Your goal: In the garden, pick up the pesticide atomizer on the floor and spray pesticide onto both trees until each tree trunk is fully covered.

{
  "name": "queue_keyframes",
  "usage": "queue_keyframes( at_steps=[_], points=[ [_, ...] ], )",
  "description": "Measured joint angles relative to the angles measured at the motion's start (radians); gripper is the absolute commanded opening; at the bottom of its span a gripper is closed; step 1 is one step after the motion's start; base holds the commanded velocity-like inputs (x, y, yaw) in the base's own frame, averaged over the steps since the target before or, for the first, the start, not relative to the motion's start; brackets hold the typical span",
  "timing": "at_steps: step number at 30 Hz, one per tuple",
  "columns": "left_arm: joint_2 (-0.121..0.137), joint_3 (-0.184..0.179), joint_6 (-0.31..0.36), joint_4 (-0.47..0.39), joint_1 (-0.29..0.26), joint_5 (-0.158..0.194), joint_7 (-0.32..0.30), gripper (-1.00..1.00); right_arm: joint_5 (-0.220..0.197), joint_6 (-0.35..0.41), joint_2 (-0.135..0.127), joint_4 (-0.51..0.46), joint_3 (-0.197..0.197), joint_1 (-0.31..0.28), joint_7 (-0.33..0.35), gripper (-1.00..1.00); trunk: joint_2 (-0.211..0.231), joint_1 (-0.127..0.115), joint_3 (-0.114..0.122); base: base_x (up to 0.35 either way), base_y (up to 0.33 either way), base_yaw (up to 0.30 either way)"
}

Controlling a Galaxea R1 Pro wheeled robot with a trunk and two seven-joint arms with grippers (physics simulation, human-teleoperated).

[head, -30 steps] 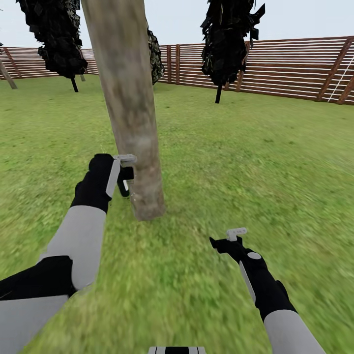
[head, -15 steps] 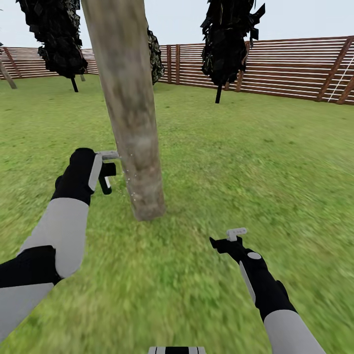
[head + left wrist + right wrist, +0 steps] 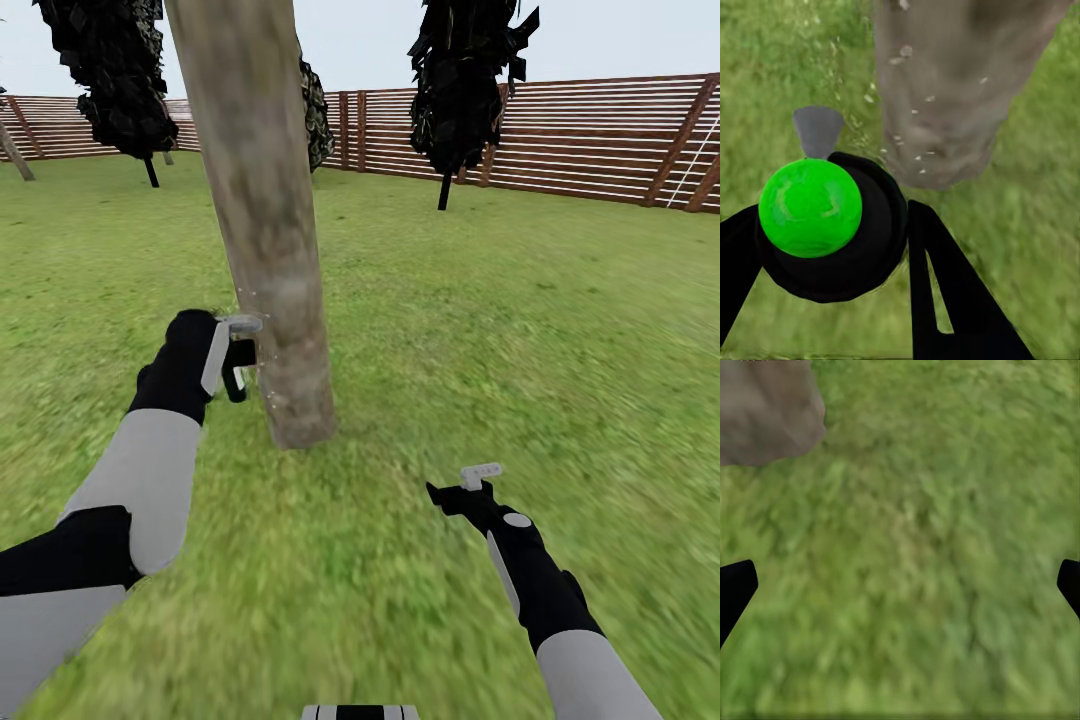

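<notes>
The garden's lawn [image 3: 560, 330] runs back to a slatted fence [image 3: 600, 140], and the thick mottled tree trunk [image 3: 262, 220] leans up at near left. Beside its lower part, the left gripper [image 3: 238, 362] is clamped on the pesticide atomizer [image 3: 821, 217], and white pesticide specks [image 3: 911, 112] dot the bark. The right gripper [image 3: 470, 490] hangs spread and empty, lower right. Pickup looks done and this trunk only lightly speckled; the second tree remains.
</notes>
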Motion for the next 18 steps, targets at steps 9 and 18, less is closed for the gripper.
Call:
queue_keyframes(
  at_steps=[9,18],
  points=[
    [0.009,-0.004,-0.245,0.068,0.217,0.015,-0.005,-1.00,0.000,0.000,0.000,0.005,0.000,0.000,0.000,1.00,0.000,0.000,0.000,0.000,0.000,0.000],
    [0.010,-0.006,-0.438,0.088,0.385,0.008,-0.172,-1.00,0.000,0.000,0.000,0.010,0.000,0.000,0.000,1.00,0.000,0.000,0.000,0.000,0.000,0.000]
  ],
)
